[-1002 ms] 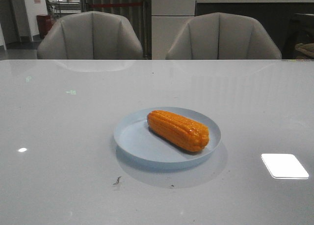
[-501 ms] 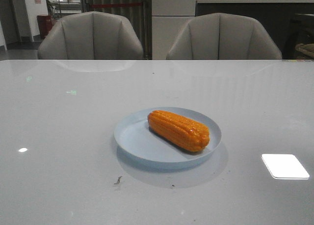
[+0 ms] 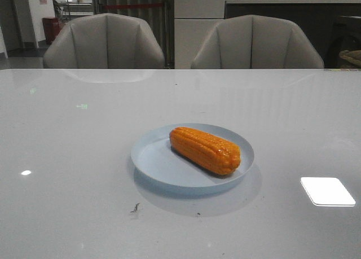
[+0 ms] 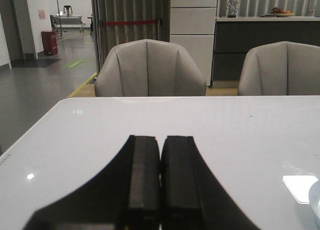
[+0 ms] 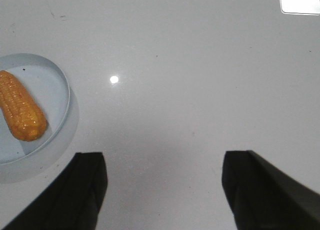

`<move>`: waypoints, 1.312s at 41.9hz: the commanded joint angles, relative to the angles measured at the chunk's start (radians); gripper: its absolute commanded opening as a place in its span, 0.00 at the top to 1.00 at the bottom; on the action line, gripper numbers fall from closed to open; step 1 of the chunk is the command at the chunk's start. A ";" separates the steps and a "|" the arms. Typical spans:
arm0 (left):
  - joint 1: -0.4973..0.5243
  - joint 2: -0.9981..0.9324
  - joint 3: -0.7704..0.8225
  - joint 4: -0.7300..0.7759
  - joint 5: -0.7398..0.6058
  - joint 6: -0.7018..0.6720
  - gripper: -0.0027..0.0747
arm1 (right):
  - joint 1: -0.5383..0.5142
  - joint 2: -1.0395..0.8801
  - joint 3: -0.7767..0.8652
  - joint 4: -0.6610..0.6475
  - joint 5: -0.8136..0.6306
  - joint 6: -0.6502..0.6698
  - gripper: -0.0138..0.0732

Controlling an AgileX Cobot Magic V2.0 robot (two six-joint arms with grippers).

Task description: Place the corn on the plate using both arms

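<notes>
The orange-yellow corn (image 3: 205, 150) lies on the pale-blue plate (image 3: 155, 157) in the middle of the table, its length running from back left to front right. Both also show in the right wrist view, the corn (image 5: 20, 107) on the plate (image 5: 52, 84). My right gripper (image 5: 164, 162) is open and empty above bare table, apart from the plate. My left gripper (image 4: 160, 142) is shut and empty, over the table's left part, facing the chairs. A sliver of the plate's rim (image 4: 316, 204) shows in the left wrist view. Neither arm shows in the front view.
Two grey chairs (image 3: 104, 40) (image 3: 256, 42) stand behind the table's far edge. A bright light reflection (image 3: 327, 191) lies on the glossy tabletop at front right. Small dark specks (image 3: 135, 207) lie in front of the plate.
</notes>
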 commanded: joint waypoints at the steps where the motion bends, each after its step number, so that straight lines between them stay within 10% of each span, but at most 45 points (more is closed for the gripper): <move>1: -0.008 -0.090 0.045 -0.009 -0.125 -0.002 0.84 | -0.007 -0.008 -0.024 0.004 -0.071 -0.002 0.16; 55: -0.006 -0.323 0.109 -0.005 0.189 -0.002 0.84 | -0.007 -0.008 -0.024 0.004 -0.070 -0.002 0.16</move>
